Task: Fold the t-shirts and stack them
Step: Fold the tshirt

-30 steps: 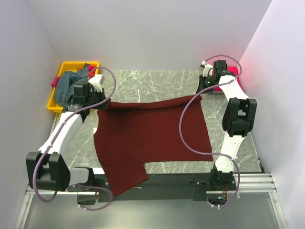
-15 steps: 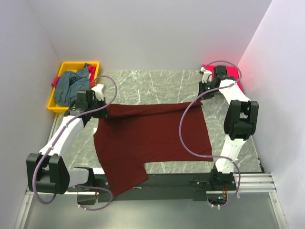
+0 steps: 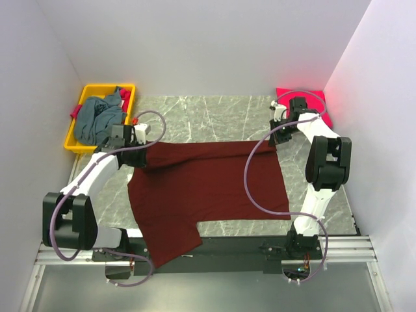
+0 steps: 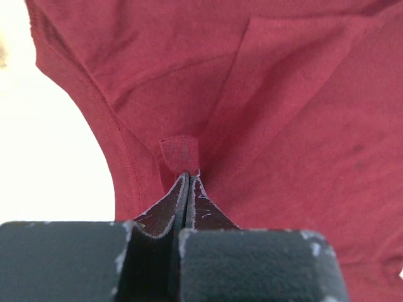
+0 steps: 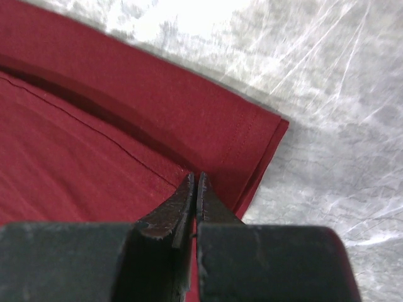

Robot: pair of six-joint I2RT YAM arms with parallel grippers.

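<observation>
The dark maroon t-shirt point(image 3: 201, 188) lies spread across the marble table point(image 3: 214, 117), its near part hanging over the front edge. My left gripper point(image 3: 134, 147) is shut on a small pinch of the shirt's far left edge point(image 4: 179, 154). At the far right corner, my right gripper point(image 3: 281, 135) is shut on a fold beside the hem point(image 5: 252, 141). Along the far edge the cloth is doubled over itself. A grey-blue t-shirt point(image 3: 96, 120) is heaped in the bin. A bright pink-red t-shirt point(image 3: 307, 103) lies at the back right corner.
A yellow plastic bin point(image 3: 88, 97) stands at the back left, just behind my left arm. White walls close in the table on three sides. Bare marble shows behind the maroon shirt and to the right of its hem point(image 5: 340, 126).
Both grippers have moved toward the front of the table, carrying the maroon shirt's far edge with them. The pink-red shirt behind the right gripper is now uncovered.
</observation>
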